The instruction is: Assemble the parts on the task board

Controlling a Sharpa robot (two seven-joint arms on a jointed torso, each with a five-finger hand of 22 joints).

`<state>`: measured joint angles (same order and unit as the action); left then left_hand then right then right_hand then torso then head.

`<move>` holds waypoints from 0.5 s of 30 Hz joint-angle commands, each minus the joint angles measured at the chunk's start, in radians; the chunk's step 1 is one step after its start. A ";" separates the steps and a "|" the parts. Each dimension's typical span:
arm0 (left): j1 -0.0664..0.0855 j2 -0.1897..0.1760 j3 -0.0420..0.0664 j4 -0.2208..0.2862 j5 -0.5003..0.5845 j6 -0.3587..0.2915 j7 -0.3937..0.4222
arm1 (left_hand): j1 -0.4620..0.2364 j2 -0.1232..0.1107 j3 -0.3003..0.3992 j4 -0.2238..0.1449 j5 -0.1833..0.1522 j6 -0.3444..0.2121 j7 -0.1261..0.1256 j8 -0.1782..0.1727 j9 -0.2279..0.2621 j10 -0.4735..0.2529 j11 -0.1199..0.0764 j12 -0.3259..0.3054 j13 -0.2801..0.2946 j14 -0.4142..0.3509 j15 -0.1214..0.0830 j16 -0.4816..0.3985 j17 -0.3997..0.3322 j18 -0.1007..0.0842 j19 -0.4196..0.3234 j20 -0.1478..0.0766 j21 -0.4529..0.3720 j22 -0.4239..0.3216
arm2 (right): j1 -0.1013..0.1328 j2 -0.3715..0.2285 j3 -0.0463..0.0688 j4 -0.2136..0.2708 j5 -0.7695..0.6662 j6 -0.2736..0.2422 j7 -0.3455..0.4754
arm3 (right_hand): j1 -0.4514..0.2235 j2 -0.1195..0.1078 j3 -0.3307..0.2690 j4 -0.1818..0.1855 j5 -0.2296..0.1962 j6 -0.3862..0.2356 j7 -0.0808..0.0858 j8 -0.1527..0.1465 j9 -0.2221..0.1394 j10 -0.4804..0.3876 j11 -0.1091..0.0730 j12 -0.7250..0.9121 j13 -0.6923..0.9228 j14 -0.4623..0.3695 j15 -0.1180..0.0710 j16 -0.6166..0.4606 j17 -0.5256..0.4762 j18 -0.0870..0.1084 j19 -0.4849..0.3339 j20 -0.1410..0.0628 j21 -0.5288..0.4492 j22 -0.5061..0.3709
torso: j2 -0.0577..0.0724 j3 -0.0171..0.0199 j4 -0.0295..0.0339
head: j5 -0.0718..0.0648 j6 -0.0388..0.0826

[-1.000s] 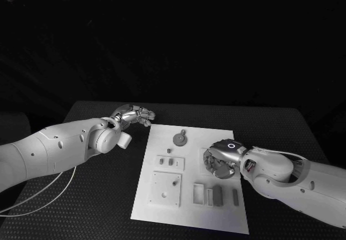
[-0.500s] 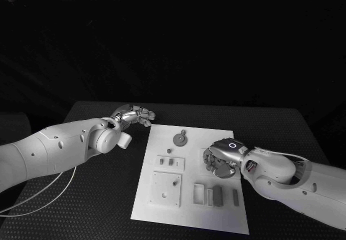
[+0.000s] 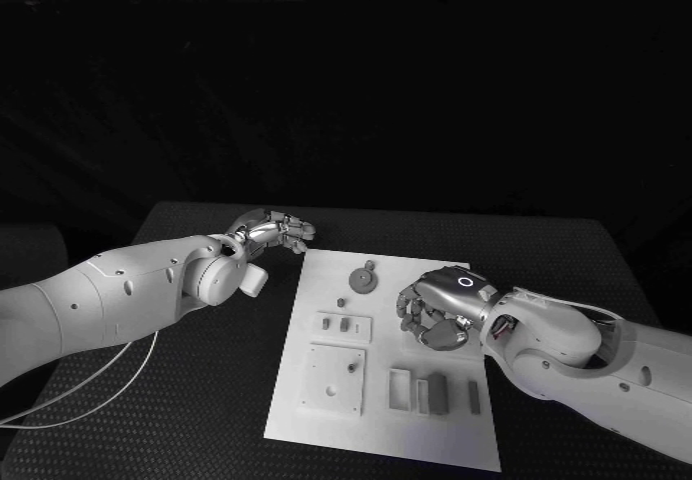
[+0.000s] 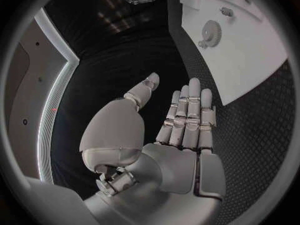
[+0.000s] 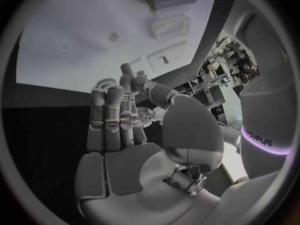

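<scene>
The white task board (image 3: pixel 440 270) lies mid-table with grey parts on it: a gear (image 3: pixel 361 277), a small peg (image 3: pixel 339 300), a two-slot block (image 3: pixel 342 325), a square plate (image 3: pixel 333 378) and three upright bars (image 3: pixel 433 392). My right hand (image 3: pixel 437 312) hovers over the board's right side, just right of the slotted block, with its fingers curled and a small part pinched in them (image 5: pixel 115 115). My left hand (image 3: pixel 274 231) is off the board's far left corner, over the black table. Its fingers (image 4: pixel 187 115) are straight, its thumb stands apart, and it holds nothing. The gear (image 4: pixel 211 33) lies beyond its fingertips.
The black textured table (image 3: pixel 202 400) surrounds the board, with bare room on both sides. A thin white cable (image 3: pixel 101 390) loops under my left arm near the table's left edge. My right forearm (image 3: pixel 577 350) crosses the table's right half.
My right hand has moved a little farther up the board and its fingers have stayed curled. My left hand has stayed in place.
</scene>
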<state>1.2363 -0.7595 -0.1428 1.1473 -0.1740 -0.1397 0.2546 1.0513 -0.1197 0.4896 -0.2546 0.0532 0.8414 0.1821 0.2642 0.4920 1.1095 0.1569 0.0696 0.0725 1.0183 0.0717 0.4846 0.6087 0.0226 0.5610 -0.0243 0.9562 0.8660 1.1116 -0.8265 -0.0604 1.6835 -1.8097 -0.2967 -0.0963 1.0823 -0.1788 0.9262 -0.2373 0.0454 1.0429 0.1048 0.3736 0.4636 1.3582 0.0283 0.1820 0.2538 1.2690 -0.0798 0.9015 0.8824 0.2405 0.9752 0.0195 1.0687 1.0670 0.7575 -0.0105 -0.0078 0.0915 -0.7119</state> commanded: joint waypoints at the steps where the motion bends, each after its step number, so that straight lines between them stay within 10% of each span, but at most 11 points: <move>1: 0.000 0.003 0.001 -0.002 0.007 0.011 0.009 | -0.001 0.008 -0.005 0.000 -0.001 -0.006 0.002 0.006 -0.002 0.005 0.001 0.002 0.000 0.005 0.000 -0.006 0.001 0.019 0.006 -0.003 -0.006 0.001 | -0.001 0.025 0.000 0.009 0.017 -0.028 0.029 | 0.004 0.001 0.005 0.001 0.003 0.018 -0.011 0.018 0.026 0.007 -0.002 0.004 0.002 0.006 -0.003 0.005 0.001 0.021 0.007 -0.001 0.005 0.000 | 0.001 0.0000 0.0000 | 0.009 0.000; 8: 0.000 0.015 0.001 -0.011 0.011 0.010 0.013 | -0.001 0.008 -0.005 0.000 -0.001 -0.006 0.002 0.006 -0.002 0.005 0.001 0.002 0.000 0.005 0.000 -0.006 0.002 0.019 0.006 -0.003 -0.006 0.001 | -0.003 0.129 -0.003 -0.003 -0.014 -0.033 0.044 | 0.004 0.002 0.005 0.001 0.003 0.017 -0.011 0.018 0.026 0.007 -0.002 0.004 0.002 0.006 -0.003 0.005 0.001 0.021 0.007 -0.001 0.005 0.000 | 0.000 0.0004 -0.0007 | 0.026 -0.002; 15: 0.000 0.027 0.001 -0.015 0.013 0.009 0.015 | -0.002 0.008 -0.006 0.000 -0.001 -0.005 0.002 0.006 -0.002 0.005 0.001 0.002 0.000 0.006 0.000 -0.006 0.002 0.019 0.006 -0.003 -0.006 0.001 | -0.023 0.223 -0.045 -0.031 -0.055 -0.024 0.052 | 0.006 0.003 0.005 0.000 0.003 0.016 -0.011 0.018 0.027 0.006 -0.002 0.004 0.003 0.006 -0.002 0.004 0.002 0.021 0.007 -0.002 0.006 0.000 | 0.001 -0.0018 0.0026 | 0.034 0.000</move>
<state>1.2362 -0.7348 -0.1427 1.1318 -0.1695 -0.1399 0.2558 1.0513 -0.1197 0.4896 -0.2546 0.0532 0.8414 0.1821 0.2642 0.4911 1.1096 0.1569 0.0696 0.0725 1.0183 0.0717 0.4846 0.6097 0.0219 0.5610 -0.0243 0.9562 0.8660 1.0918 -0.6096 -0.1032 1.6570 -1.8229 -0.3223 -0.0640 1.0822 -0.1789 0.9260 -0.2374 0.0425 1.0432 0.1045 0.3744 0.4636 1.3583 0.0283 0.1823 0.2554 1.2703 -0.0783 0.9015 0.8825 0.2404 0.9751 0.0197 1.0687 1.0668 0.7578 -0.0109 -0.0071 0.1224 -0.7129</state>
